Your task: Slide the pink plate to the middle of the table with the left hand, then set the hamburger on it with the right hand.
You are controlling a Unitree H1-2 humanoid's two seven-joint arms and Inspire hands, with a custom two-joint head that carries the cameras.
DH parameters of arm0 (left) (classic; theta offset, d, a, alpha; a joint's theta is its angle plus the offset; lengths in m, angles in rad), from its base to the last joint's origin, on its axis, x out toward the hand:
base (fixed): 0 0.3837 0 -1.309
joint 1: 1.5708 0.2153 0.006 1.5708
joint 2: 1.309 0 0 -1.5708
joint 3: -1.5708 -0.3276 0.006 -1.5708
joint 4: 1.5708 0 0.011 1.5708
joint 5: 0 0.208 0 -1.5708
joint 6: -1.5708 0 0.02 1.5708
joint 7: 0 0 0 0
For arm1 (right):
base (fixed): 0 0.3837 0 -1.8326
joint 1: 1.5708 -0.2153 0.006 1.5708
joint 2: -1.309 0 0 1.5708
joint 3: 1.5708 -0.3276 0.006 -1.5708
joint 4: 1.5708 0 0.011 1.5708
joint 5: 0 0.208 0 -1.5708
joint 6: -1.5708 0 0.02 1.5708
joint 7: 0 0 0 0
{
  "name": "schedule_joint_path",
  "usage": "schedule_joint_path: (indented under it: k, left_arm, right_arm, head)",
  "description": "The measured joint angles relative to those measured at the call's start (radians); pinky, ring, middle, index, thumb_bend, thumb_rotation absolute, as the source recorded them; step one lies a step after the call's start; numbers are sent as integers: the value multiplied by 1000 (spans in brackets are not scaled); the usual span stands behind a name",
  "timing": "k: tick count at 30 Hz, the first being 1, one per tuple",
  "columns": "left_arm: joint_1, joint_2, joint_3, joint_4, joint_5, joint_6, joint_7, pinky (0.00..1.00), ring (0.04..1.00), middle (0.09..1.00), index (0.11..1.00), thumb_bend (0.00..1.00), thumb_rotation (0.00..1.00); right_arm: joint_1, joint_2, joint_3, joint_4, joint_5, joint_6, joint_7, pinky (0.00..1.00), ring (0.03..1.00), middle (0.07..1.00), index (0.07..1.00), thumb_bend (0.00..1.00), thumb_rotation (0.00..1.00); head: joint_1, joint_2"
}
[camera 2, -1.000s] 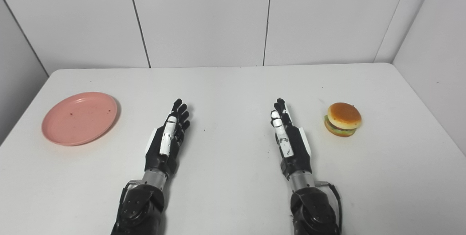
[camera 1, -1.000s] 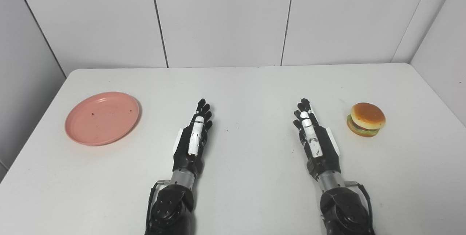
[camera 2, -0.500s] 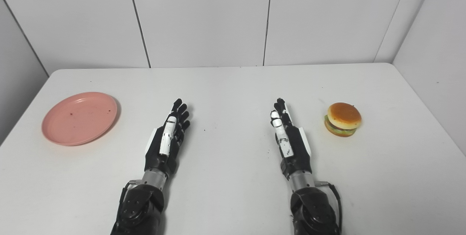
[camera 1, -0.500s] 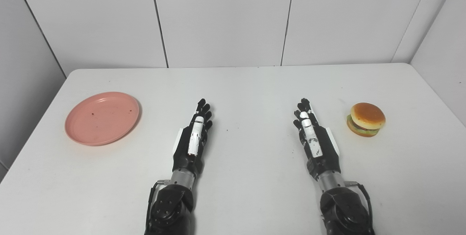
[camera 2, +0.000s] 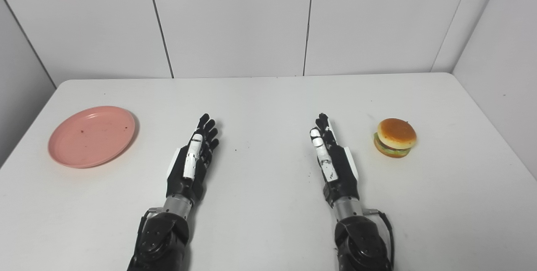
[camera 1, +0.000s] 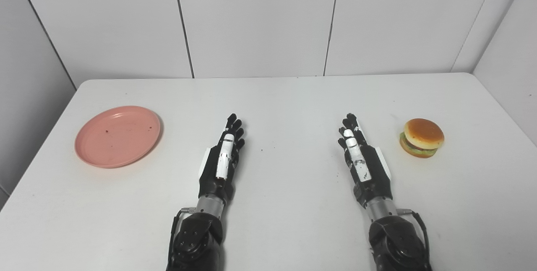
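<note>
Spanning the frame, the white desk [camera 1: 285,95] carries the pink plate [camera 1: 118,136] at left centre, near the edge, and the hamburger [camera 1: 422,137] at right. The left hand [camera 1: 221,160] and right hand [camera 1: 363,162] lie flat, fingers extended, holding nothing. A careless push could send the shallow plate off the desk's left edge; the rounded hamburger may roll from a loose grasp.

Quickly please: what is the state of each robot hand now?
Left robot hand: open, holding nothing.
Right robot hand: open, holding nothing.
</note>
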State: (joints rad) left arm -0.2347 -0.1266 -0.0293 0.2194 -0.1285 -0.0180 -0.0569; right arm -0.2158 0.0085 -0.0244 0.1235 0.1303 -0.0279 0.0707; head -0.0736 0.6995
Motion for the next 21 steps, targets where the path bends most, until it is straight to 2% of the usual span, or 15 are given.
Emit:
schedule_joint_path:
  k: [19, 21]
  left_arm:
    - [2, 0, 0, -3, 0, 0, 0, 1000, 1000, 1000, 1000, 364, 1000]
    - [2, 0, -1, -2, 0, 0, 0, 1000, 1000, 1000, 1000, 367, 1000]
  right_arm:
    - [0, 0, -1, -1, 7, 2, -4, 1000, 993, 1000, 1000, 477, 812]
    - [0, -2, -2, -1, 11, 2, -3, 1000, 991, 1000, 1000, 483, 817]
  head:
    - [6, -2]
    - [128, -31]
